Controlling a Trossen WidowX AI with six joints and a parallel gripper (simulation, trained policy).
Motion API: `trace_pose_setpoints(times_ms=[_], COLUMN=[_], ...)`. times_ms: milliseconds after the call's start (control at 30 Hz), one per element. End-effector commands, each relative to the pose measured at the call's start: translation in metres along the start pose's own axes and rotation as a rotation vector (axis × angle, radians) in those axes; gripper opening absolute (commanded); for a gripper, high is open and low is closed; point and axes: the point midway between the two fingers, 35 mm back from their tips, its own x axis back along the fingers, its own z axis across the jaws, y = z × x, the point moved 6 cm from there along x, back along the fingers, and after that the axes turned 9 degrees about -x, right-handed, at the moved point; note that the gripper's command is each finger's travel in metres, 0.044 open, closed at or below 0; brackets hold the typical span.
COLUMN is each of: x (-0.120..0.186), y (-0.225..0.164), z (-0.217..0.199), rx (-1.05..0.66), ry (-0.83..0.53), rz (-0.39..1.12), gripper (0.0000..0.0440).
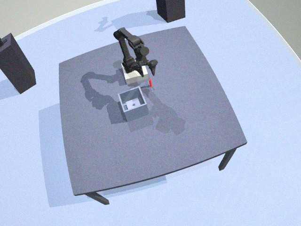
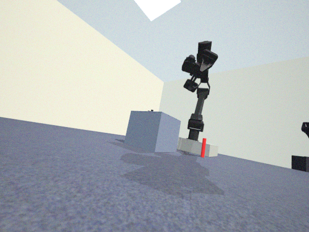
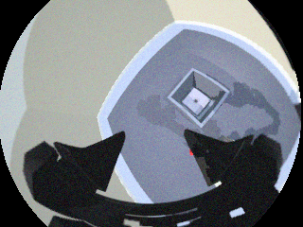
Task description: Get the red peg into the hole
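The red peg (image 1: 150, 83) (image 2: 203, 147) stands upright on the table beside the arm's pale base. In the wrist view only a small bit of the peg (image 3: 191, 152) shows at the inner edge of the right-hand finger. My gripper (image 1: 147, 75) (image 3: 154, 132) is wide open and empty, high above the table, with its fingers pointing down at a slant. The grey open box (image 1: 137, 113) (image 2: 143, 131) stands in front of the base. The light plate (image 1: 129, 103) (image 3: 190, 97) with its dark hole lies at the box bottom; nothing stands in the hole.
The arm's pale base block (image 1: 137, 79) (image 2: 213, 150) is behind the box, close to the peg. The box walls rise well above the plate. The table (image 1: 170, 150) (image 2: 99, 187) carries the shadows of the arm and box. Dark pedestals (image 1: 17, 65) (image 1: 171, 11) stand beyond the table.
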Motion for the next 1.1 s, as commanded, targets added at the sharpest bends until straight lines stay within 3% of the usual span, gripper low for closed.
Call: trace_pose_setpoints(times_ms=[0,533,1067], x=[-0.009,-0.032,-0.054], y=[-0.012,-0.060,-0.098], z=[-0.006,-0.033,-0.065], rx=[-0.045,-0.250,-0.369], ry=[-0.062,-0.359,-0.639], rz=[0.061,0.234,0.245], gripper=[0.0440,0.0440,0.0438])
